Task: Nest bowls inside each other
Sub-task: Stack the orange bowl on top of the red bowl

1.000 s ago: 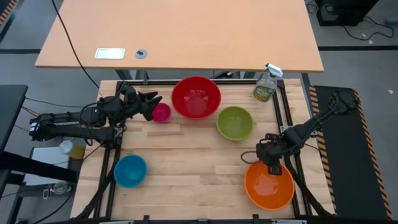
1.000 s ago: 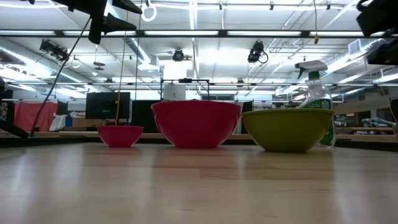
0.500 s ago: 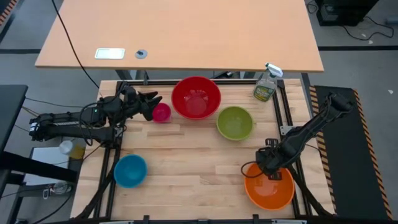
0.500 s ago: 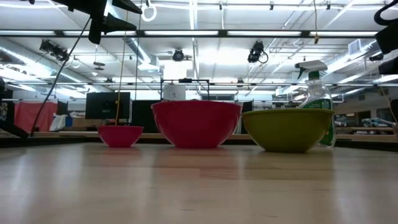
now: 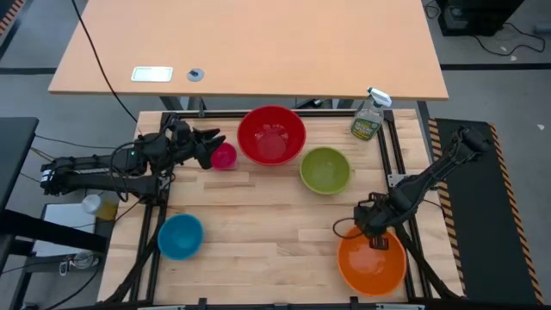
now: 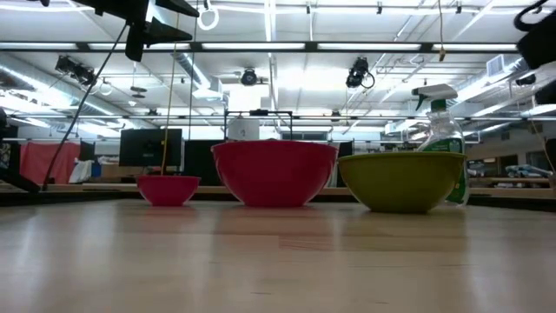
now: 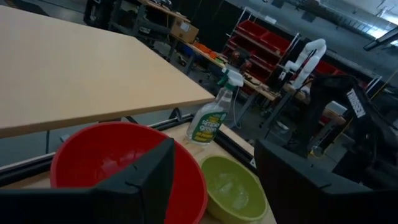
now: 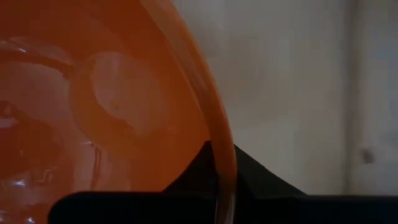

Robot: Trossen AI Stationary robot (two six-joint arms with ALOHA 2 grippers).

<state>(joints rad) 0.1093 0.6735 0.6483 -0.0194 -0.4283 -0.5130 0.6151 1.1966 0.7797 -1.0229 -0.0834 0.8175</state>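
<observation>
The orange bowl point(image 5: 372, 265) sits at the table's near right, and my right gripper point(image 5: 376, 238) stands over its far rim, pointing down and shut on it. The red bowl point(image 5: 271, 135), the lime green bowl point(image 5: 325, 170) and the small pink bowl point(image 5: 224, 156) rest on their bases along the far side. The blue bowl point(image 5: 181, 236) rests at the near left. My left gripper point(image 5: 209, 146) hovers open just left of the pink bowl, pointing level across the table, its fingers point(image 7: 143, 183) holding nothing. My right gripper point(image 8: 221, 171) has the orange bowl's far rim point(image 8: 217, 134) between its fingers, one finger point(image 8: 189, 177) inside the bowl and the other outside against the wall. The fingers come from above, pointing down. The bowl stands upright on the table.
A clear spray bottle point(image 5: 368, 116) with a white trigger stands at the far right corner, behind the green bowl. A larger light wooden table point(image 5: 250, 43) lies beyond the far edge. Bare boards lie in the table's middle between the blue and orange bowls.
My right gripper has sunk a little over the orange bowl's far rim and has shut on it. The bowl stays on the table. My left arm has kept still.
</observation>
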